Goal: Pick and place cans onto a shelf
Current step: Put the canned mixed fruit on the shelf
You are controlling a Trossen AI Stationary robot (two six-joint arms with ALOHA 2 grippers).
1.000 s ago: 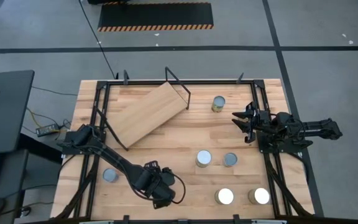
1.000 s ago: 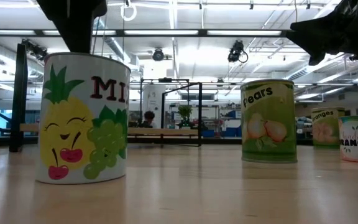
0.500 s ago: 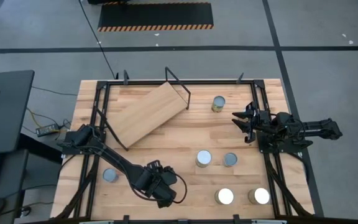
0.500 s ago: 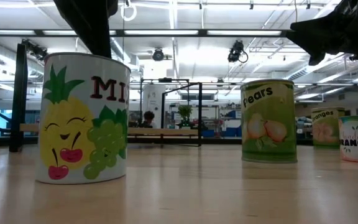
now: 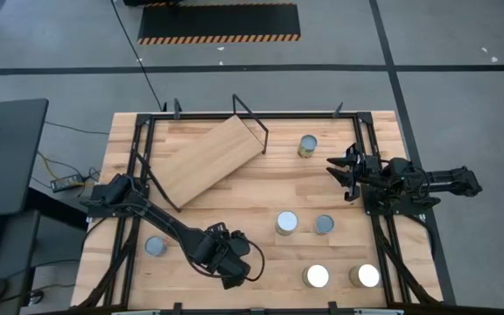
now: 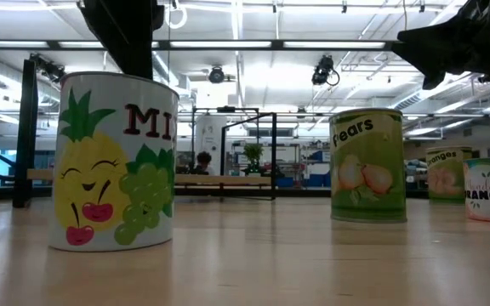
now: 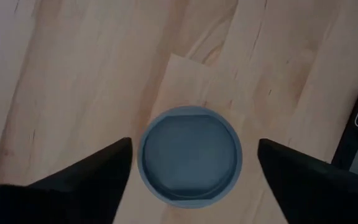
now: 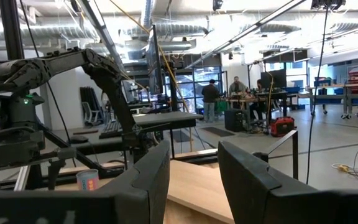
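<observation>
My left gripper (image 5: 232, 267) hangs open at the table's near side, left of the middle, pointing steeply down over a can (image 7: 190, 158) with a bluish-grey round top. Its fingers (image 7: 104, 171) stand on either side of the can with a gap on each side. In the low view this can (image 6: 113, 161) stands upright on the tabletop and has a fruit label. The high view hides it under the gripper. The shelf (image 5: 208, 157), a light-wood board on a black wire frame, sits askew at the far left. My right gripper (image 5: 338, 171) waits open at the right edge, raised off the table.
Other cans stand upright on the table: one at the near left (image 5: 155, 247), one at the far right (image 5: 307, 146), two near the middle (image 5: 286, 222) (image 5: 324, 224), and two at the near right (image 5: 318, 276) (image 5: 366, 276). Bare wood lies between the shelf and the cans.
</observation>
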